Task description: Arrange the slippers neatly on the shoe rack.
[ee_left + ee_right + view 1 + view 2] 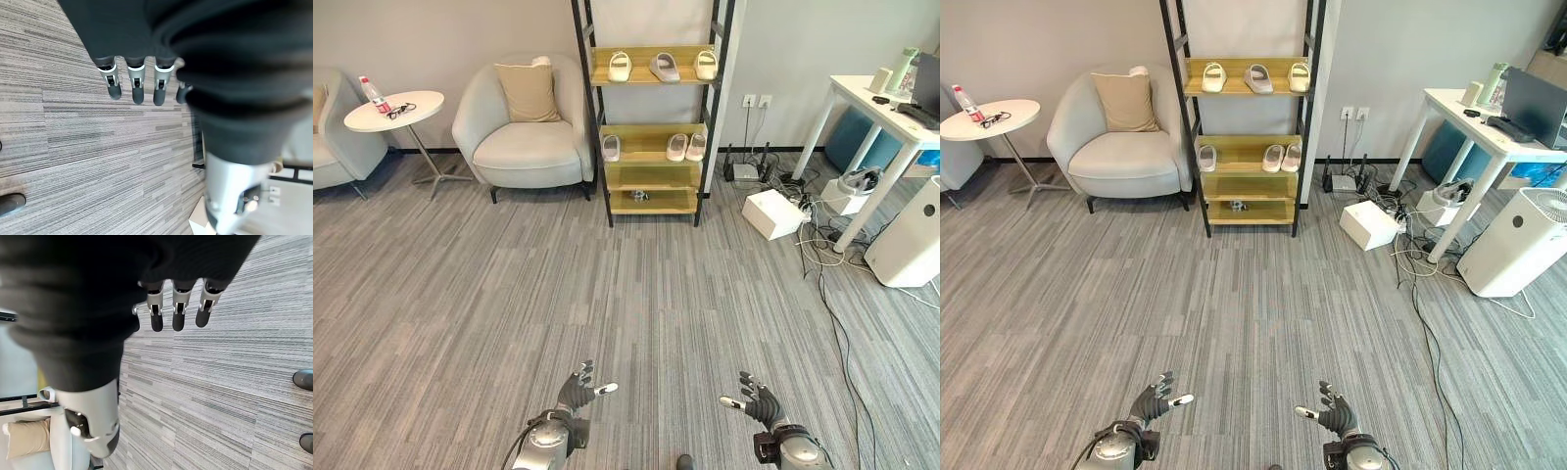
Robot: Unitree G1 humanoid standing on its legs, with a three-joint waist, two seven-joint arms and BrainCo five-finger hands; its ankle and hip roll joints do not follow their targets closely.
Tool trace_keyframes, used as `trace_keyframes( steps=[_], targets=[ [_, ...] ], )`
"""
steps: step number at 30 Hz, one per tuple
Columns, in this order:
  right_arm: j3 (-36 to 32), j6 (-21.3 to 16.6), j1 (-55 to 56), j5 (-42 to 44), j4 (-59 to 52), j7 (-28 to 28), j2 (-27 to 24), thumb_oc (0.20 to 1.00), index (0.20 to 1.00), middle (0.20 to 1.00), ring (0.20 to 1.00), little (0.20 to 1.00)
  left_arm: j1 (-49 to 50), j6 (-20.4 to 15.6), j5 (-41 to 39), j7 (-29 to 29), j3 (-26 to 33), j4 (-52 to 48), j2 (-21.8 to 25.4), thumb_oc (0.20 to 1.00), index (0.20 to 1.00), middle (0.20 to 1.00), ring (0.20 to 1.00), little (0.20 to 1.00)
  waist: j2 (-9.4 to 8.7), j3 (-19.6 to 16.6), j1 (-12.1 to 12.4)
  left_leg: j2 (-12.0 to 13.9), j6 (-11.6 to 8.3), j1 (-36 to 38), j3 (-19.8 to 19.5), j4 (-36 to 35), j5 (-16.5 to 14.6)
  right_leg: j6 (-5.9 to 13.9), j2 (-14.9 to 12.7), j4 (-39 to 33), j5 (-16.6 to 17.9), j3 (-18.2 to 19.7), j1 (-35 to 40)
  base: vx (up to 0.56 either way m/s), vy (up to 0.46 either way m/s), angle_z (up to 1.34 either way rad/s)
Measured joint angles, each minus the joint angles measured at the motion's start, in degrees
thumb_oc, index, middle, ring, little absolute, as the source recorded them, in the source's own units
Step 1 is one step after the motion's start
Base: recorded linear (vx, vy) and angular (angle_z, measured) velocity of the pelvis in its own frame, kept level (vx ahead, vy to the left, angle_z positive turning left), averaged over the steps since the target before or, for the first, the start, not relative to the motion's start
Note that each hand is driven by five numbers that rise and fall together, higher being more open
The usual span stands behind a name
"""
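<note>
From my remote station I see, at far left, a round white side table (396, 110) bearing a bottle (374, 94), then a pale armchair (524, 132) with a beige cushion (528, 91). The shoe rack (651, 108) stands against the wall at centre; three slippers (663, 67) sit on its top shelf and three more slippers (677, 147) on the middle shelf. Right of it lie a white box (773, 212), a white desk (881, 122) and a white appliance (913, 240). My left hand (576, 390) and right hand (759, 400) hover well above the carpet, fingers spread and relaxed, empty, well apart from the rack.
</note>
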Motion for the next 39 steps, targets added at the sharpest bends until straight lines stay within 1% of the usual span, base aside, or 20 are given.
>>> trace_keyframes(
  steps=[6, 12, 22, 25, 29, 31, 32, 33, 34, 35, 36, 37, 38, 39],
  targets=[
    [-0.06, 0.56, 0.29, 0.00, 0.03, -0.03, 0.01, 1.000, 1.000, 1.000, 1.000, 1.000, 0.21, 0.09, 0.01, -0.17, -0.05, 0.88, -0.02, 1.000, 1.000, 1.000, 1.000, 1.000, 0.53, -0.43, -0.12, -0.01, -0.13, 0.37, 0.02, 0.00, 0.00, 0.02, 0.01, 0.00, 0.02, 0.01, 0.05, 0.00, 0.000, 0.00],
    [0.06, 0.70, 0.73, 0.00, 0.06, -0.12, 0.08, 1.000, 1.000, 1.000, 1.000, 1.000, 0.31, 0.27, 0.00, -0.30, -0.05, 1.09, -0.03, 1.000, 1.000, 1.000, 1.000, 1.000, 0.50, -0.42, 0.02, 0.00, -0.13, 0.26, 0.50, -0.02, -0.03, 0.00, 0.02, 0.01, 0.02, 0.55, -0.13, 0.01, 0.000, -0.03],
    [0.03, 0.73, 0.87, -0.07, -0.02, -0.30, 0.03, 1.000, 1.000, 1.000, 1.000, 1.000, 0.32, 0.27, 0.00, 1.27, 0.08, 1.07, -0.03, 1.000, 1.000, 1.000, 1.000, 1.000, -0.20, -0.57, 0.14, -0.13, -0.03, -0.27, -0.19, -0.02, -0.05, 0.02, -0.07, 0.00, 0.02, 0.02, -0.26, 0.01, 0.023, 0.02],
    [-0.23, 0.73, -0.49, -0.06, -0.22, -0.46, -0.25, 1.000, 1.000, 1.000, 1.000, 1.000, 0.18, 0.26, -0.06, 1.41, 0.50, 0.40, 0.07, 1.000, 1.000, 1.000, 1.000, 1.000, -0.41, -0.42, 0.20, -0.34, -0.11, -1.39, -0.36, -0.02, 0.07, 0.27, -0.29, 0.02, 0.21, -0.11, -1.47, 0.00, 0.092, 0.02],
    [-0.53, 0.53, -1.97, -0.11, -2.45, -1.59, -1.55, 1.000, 1.000, 1.000, 1.000, 1.000, -0.70, 0.04, -1.25, 1.91, 0.63, -1.56, 0.74, 1.000, 1.000, 1.000, 1.000, 1.000, -1.54, 0.95, 0.34, -0.83, 0.40, -3.42, -0.50, -0.01, 0.66, 0.63, -0.71, 0.40, 0.83, -0.26, -3.60, -0.04, 0.135, 0.02],
    [-1.13, 0.43, -3.69, -0.14, -2.28, -2.08, -2.39, 1.000, 1.000, 1.000, 1.000, 1.000, -2.28, 0.05, -1.96, 2.32, 0.62, -1.71, 1.37, 1.000, 1.000, 1.000, 1.000, 1.000, -1.71, 3.03, 0.24, -1.58, 1.35, -4.36, -0.29, 0.02, 0.69, 0.76, -1.08, 4.06, 1.15, -0.17, -6.40, -0.04, 0.117, -0.10],
    [-1.86, 0.43, -4.68, -0.16, -2.26, -2.45, -2.61, 1.000, 1.000, 1.000, 1.000, 1.000, -3.01, 0.05, -1.98, 2.67, 0.65, -2.35, 1.67, 1.000, 1.000, 1.000, 1.000, 1.000, -1.43, 4.30, 0.38, -1.59, 2.03, -4.80, -0.41, 0.02, 0.77, 1.12, -1.02, 7.40, 0.84, -0.05, -8.64, 0.00, 0.051, -0.12],
    [-2.82, 0.41, -5.85, -0.15, -2.34, -2.72, -2.61, 1.000, 1.000, 1.000, 1.000, 1.000, -3.51, -0.03, -1.98, 2.97, 0.67, -3.46, 2.21, 1.000, 1.000, 1.000, 1.000, 1.000, -0.94, 5.46, 0.25, -0.98, 2.48, -5.27, 0.29, 0.06, 1.48, 3.07, -1.19, 10.18, -0.25, -0.17, -10.49, 0.06, 0.058, -0.16],
    [-2.91, 0.47, -6.01, -0.16, -2.31, -2.95, -2.68, 1.000, 1.000, 1.000, 1.000, 1.000, -4.03, -0.06, -1.98, 3.08, 1.12, -3.71, 2.63, 1.000, 1.000, 1.000, 1.000, 1.000, -1.33, 6.22, 0.13, -1.34, 2.59, -5.28, 0.70, 0.33, 1.32, 3.63, -1.71, 11.96, -0.70, 0.23, -11.50, 0.08, 0.021, -0.17],
    [-2.91, 0.45, -6.13, -0.16, -2.33, -2.89, -2.71, 1.000, 1.000, 1.000, 1.000, 1.000, -4.25, -0.06, -1.99, 3.11, 2.29, -3.69, 2.62, 1.000, 1.000, 1.000, 1.000, 1.000, -1.16, 6.90, 0.16, -1.32, 2.89, -4.96, 0.88, 0.34, 1.19, 3.96, -1.75, 14.39, -1.28, 0.88, -12.80, 0.08, 0.008, -0.11],
    [-2.85, 0.46, -5.97, -0.16, -2.34, -2.89, -2.70, 1.000, 1.000, 1.000, 1.000, 1.000, -4.49, -0.07, -1.99, 3.23, 2.94, -3.64, 2.77, 1.000, 1.000, 1.000, 1.000, 1.000, -1.06, 7.21, 0.00, -1.52, 2.96, -4.94, 0.81, 0.33, 1.14, 5.19, -2.40, 17.49, -3.19, 1.15, -14.73, 0.18, -0.070, -0.06],
    [-2.86, 0.46, -5.66, -0.16, -2.34, -2.89, -2.67, 1.000, 1.000, 1.000, 1.000, 1.000, -4.59, -0.09, -2.01, 3.39, 2.94, -3.55, 2.85, 1.000, 1.000, 1.000, 1.000, 1.000, -1.04, 7.27, 0.02, -1.68, 3.05, -4.93, 0.82, 0.33, 1.08, 5.46, -3.31, 18.45, -4.08, 1.27, -15.61, 0.16, -0.071, 0.04],
    [-2.86, 0.47, -5.33, -0.15, -2.32, -2.90, -2.59, 1.000, 1.000, 1.000, 1.000, 1.000, -4.62, -0.09, -2.01, 3.52, 2.93, -3.52, 3.05, 1.000, 1.000, 1.000, 1.000, 1.000, -1.02, 7.34, -0.01, -1.71, 3.07, -4.86, 0.85, 0.33, 1.02, 5.67, -4.17, 18.58, -4.26, 1.20, -16.24, 0.23, -0.116, -0.07],
    [-2.89, 0.29, -5.13, -0.11, -2.59, -2.89, -2.59, 1.000, 1.000, 1.000, 1.000, 1.000, -5.02, -0.08, -2.17, 3.60, 2.90, -3.20, 3.07, 1.000, 1.000, 1.000, 1.000, 1.000, -1.26, 7.55, -0.17, -1.63, 3.13, -5.26, 0.70, 0.41, 0.97, 5.93, -4.49, 17.65, -4.46, 1.43, -17.19, 0.16, -0.089, 0.02]
  ],
)
